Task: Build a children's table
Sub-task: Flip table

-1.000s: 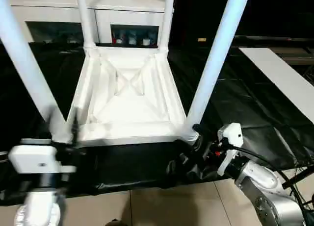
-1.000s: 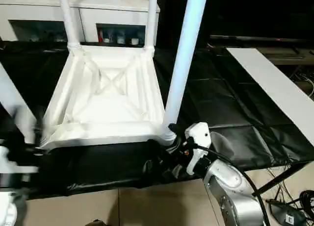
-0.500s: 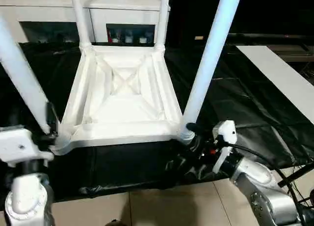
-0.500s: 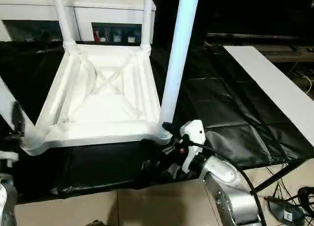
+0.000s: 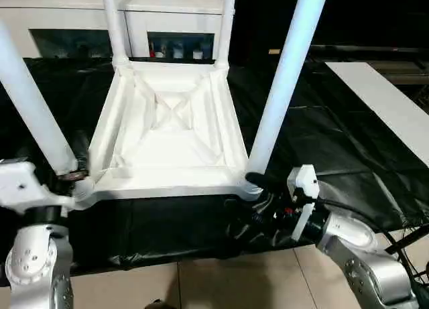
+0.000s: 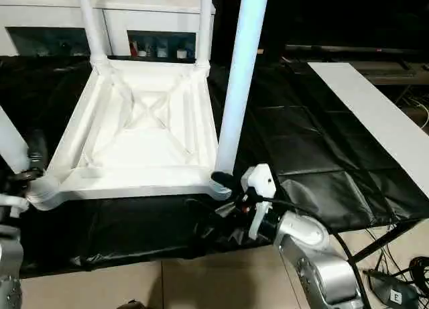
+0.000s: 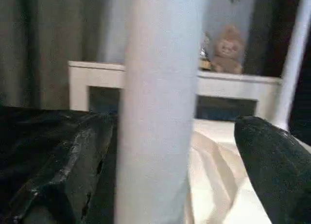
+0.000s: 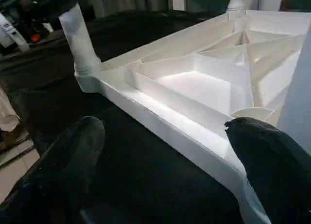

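The children's table lies upside down on the black-covered surface, its ribbed tabletop (image 5: 167, 131) facing up. Four white legs stand in the corner sockets: near left leg (image 5: 33, 114), near right leg (image 5: 285, 74) and two far legs (image 5: 115, 27) (image 5: 228, 24). My left gripper (image 5: 72, 175) is open at the base of the near left leg, with the leg (image 7: 160, 112) standing between its fingers (image 7: 63, 175). My right gripper (image 6: 220, 200) is open at the near right corner socket. Its fingers (image 8: 63, 170) straddle the tabletop's near edge (image 8: 170, 122) without gripping it.
A white cabinet (image 5: 174, 14) with glass-fronted compartments stands behind the table. A long white board (image 5: 382, 101) lies at the right on the black sheet (image 5: 322, 141). Tiled floor (image 5: 221, 282) runs along the front edge, and cables (image 6: 402, 282) lie at the lower right.
My left gripper's fingers have spread wider around the near left leg, and that arm has moved forward and left. The right gripper has stayed open by the near right corner.
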Controlling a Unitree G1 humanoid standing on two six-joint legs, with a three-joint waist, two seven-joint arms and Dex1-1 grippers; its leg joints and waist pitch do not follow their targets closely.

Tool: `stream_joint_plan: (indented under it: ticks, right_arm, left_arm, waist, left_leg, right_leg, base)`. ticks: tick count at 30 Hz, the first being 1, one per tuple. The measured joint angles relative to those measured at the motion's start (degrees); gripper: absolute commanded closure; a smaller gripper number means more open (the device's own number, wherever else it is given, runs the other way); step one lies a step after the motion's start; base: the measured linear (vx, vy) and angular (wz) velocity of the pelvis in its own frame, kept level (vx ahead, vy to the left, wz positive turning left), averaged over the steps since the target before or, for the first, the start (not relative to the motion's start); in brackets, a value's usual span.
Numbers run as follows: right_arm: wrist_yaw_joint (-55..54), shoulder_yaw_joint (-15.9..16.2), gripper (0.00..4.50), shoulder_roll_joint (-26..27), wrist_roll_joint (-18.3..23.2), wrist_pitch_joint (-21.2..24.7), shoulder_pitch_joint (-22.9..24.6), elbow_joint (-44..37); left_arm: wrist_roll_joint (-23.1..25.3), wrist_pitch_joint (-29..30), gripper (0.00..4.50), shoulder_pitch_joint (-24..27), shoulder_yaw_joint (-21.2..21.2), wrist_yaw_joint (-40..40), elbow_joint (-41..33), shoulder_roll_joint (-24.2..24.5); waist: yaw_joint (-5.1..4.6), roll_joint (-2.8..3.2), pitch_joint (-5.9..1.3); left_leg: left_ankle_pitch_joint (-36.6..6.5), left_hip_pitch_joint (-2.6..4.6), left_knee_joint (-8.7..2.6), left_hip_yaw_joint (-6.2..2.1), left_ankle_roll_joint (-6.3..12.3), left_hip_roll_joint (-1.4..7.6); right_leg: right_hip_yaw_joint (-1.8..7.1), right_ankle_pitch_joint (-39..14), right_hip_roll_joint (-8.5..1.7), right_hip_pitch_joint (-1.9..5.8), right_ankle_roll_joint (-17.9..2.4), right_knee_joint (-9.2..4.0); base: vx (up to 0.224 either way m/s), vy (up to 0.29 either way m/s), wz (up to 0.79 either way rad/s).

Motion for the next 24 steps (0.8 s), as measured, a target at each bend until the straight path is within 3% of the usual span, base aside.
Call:
stream_joint_plan:
  ticks: [4, 10, 20, 24]
  right_arm:
    - [0.02, 0.24, 0.00, -0.28, -0.37, 0.00, -0.01, 0.41]
    - [-0.01, 0.35, 0.00, -0.44, -1.04, -0.04, -0.21, 0.80]
    - [-0.08, 0.50, 0.00, -0.54, -1.64, -0.26, -1.15, 2.63]
    - [-0.08, 0.50, 0.00, -0.30, -1.97, -0.39, -2.37, 2.89]
  left_arm:
    - [-0.62, 4.57, 0.05, -0.96, -0.05, -1.02, 3.12, 2.57]
    - [-0.95, 7.65, 0.61, -1.83, 0.77, -0.93, 4.30, 4.18]
    - [-2.61, 12.33, 1.30, -1.72, 2.03, 0.33, 3.90, 4.30]
    - [-4.74, 13.77, 1.71, -1.36, 2.13, 0.91, 2.23, 2.26]
  waist:
    - [-0.10, 0.02, 0.01]
    - [-0.07, 0.01, 0.01]
    - [-0.01, -0.06, -0.03]
    - [0.04, -0.08, -0.04]
  left_leg:
    - [0.00, -0.02, 0.00, 0.01, 0.00, 0.00]
    - [0.01, -0.03, 0.00, 0.01, 0.00, 0.00]
    - [0.01, -0.01, 0.00, 0.01, 0.00, 0.00]
    - [0.01, -0.02, 0.00, 0.03, 0.01, 0.00]
  right_leg:
    - [0.02, 0.00, 0.00, -0.01, 0.00, 0.01]
    - [0.01, -0.01, 0.00, -0.01, -0.01, -0.01]
    - [0.01, 0.00, 0.00, -0.01, -0.02, 0.02]
    - [0.01, 0.00, -0.01, -0.01, -0.02, 0.01]
  base:
    - [0.000, 0.000, 0.00]
    - [0.000, 0.000, 0.00]
    - [0.000, 0.000, 0.00]
    - [0.000, 0.000, 0.00]
